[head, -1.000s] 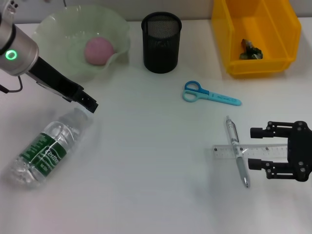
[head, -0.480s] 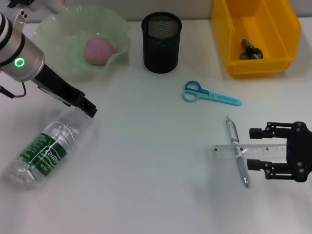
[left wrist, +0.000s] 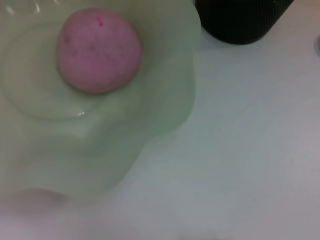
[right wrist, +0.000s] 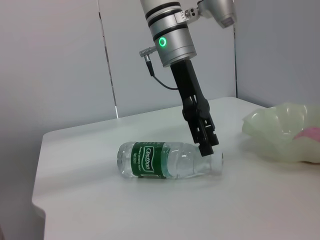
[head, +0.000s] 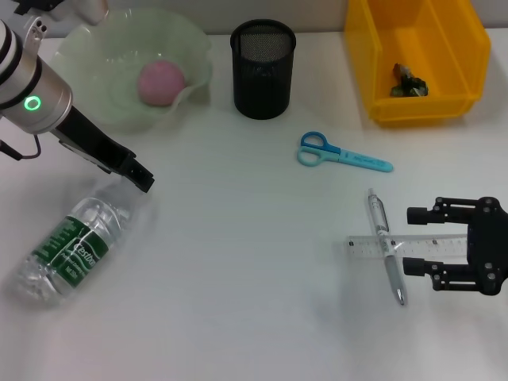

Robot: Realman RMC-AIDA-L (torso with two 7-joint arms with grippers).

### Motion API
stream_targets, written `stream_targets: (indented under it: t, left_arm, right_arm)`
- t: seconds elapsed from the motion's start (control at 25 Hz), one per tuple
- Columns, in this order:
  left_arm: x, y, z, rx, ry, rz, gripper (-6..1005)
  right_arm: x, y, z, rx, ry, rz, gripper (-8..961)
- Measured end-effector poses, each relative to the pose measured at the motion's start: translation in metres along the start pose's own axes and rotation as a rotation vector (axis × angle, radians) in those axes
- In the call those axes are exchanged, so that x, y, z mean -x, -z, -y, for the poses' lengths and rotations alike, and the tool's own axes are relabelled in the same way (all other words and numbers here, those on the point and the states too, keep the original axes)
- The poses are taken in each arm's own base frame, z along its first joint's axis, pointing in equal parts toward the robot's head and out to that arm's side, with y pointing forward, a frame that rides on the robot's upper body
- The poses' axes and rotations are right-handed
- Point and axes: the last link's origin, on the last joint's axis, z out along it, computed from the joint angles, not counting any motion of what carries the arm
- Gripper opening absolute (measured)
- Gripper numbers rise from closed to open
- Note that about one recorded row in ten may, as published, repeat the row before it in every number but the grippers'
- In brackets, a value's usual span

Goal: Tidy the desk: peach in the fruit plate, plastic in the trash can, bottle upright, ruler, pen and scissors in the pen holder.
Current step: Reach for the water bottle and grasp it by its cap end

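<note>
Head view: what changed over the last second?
The left gripper slid a little toward the robot's left and now hangs by the cap end of the bottle, which still lies on its side. Nothing was gripped or let go. The right gripper stayed open over the ruler.

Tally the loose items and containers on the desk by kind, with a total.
Containers: 3 (fruit plate, pen holder, trash can)
Stationery: 3 (scissors, pen, ruler)
Fruit: 1 (peach)
Bottles: 1 (bottle)
Plastic scraps: 1 (plastic)
Total: 9
</note>
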Motion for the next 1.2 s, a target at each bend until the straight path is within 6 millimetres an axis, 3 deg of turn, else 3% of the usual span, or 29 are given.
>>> stream_targets:
  t: [0.56,1.2]
  left_arm:
    - [0.0,-0.001,0.0,-0.001,-0.006,0.001,740]
    - [0.003,-0.02,0.001,-0.014,-0.015,0.01,741]
  right_arm:
    - [-0.001,0.001,-0.001,-0.004,-0.003,0.001,700]
    - [-0.002,-0.001,-0.001,-0.002,-0.005,0.001,700]
